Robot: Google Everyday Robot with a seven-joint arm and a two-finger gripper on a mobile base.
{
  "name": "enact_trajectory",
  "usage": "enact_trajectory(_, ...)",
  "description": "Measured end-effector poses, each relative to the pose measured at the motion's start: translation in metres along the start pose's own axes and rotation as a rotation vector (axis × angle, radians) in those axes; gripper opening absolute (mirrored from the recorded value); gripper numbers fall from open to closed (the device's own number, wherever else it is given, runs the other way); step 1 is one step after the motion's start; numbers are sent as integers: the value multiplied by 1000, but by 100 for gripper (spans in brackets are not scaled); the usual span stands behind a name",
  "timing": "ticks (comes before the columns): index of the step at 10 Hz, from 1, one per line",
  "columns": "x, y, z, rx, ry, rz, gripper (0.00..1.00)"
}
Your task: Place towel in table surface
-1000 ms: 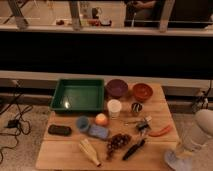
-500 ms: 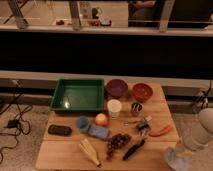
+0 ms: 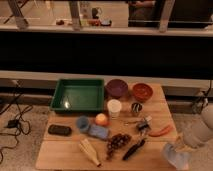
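Observation:
The towel [image 3: 175,156] is a pale bluish-white crumpled cloth at the front right corner of the wooden table [image 3: 65,155]. My gripper [image 3: 181,148] is at the end of the white arm [image 3: 200,131], which reaches in from the right edge, and it sits right at the top of the towel. The cloth covers the gripper's tip. The towel hangs from the gripper.
On the table are a green tray [image 3: 77,95], purple bowl [image 3: 117,88], orange bowl [image 3: 142,91], white cup [image 3: 114,107], metal cup [image 3: 136,108], orange fruit [image 3: 101,119], blue sponge [image 3: 97,131], black case [image 3: 60,130], grapes [image 3: 116,142], banana [image 3: 89,150], carrot [image 3: 162,131] and a dark tool [image 3: 134,149]. Cables [image 3: 12,122] lie on the floor at left.
The arm and the towel at its end have shifted a little to the left, further over the table's front right corner. The other things have not moved.

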Motion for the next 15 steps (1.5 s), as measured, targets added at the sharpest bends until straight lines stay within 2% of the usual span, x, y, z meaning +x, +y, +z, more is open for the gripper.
enact_trajectory(4, -13, -1, -24, 56, -15, -30, 0)
enact_trajectory(6, -14, 1, -28, 71, -19, -34, 0)
enact_trajectory(11, -17, -1, -20, 62, -20, -42, 0)
enact_trajectory(15, -14, -10, -4, 29, -5, -33, 0)
